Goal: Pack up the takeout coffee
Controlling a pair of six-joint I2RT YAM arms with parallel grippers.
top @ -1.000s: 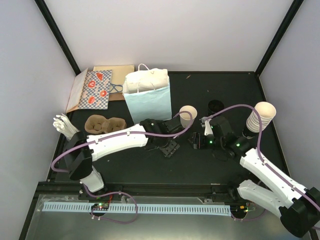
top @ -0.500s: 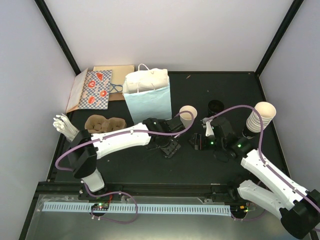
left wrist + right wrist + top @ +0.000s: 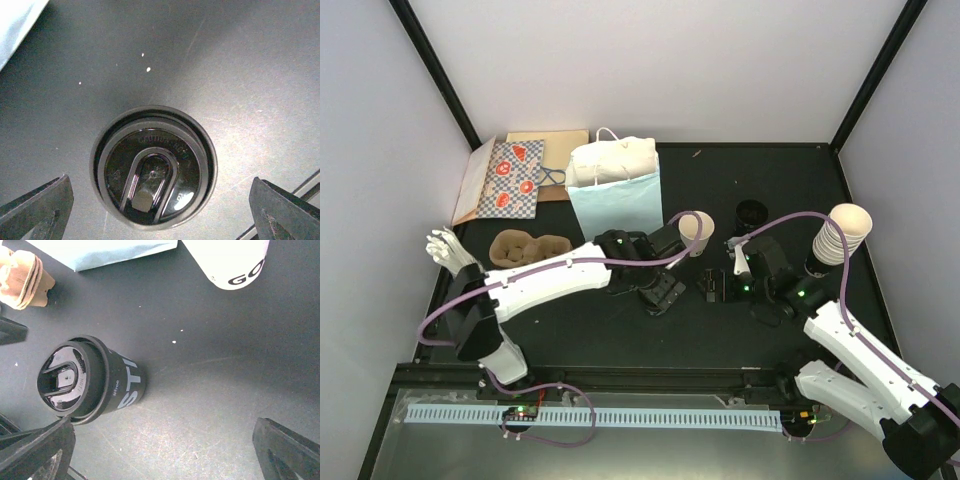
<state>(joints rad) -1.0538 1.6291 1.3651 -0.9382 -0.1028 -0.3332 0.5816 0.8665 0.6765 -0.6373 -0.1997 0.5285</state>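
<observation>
The left gripper [image 3: 160, 182] is spread wide with nothing held. The lidded coffee cup [image 3: 125, 220] is seen straight below it, between the open fingers, lid up on the matte dark counter [image 3: 240, 60]. The round black plastic lid [image 3: 116, 172] is glossy and probably slippery. The tapered dark wall with white lettering is judged light, thin and easily dented, so a gentle side hold just under the lid rim is advised. The right gripper [image 3: 164, 425] is likewise wide open and empty, with the cup ahead to its left and the light blue paper bag [image 3: 100, 250] beyond.
</observation>
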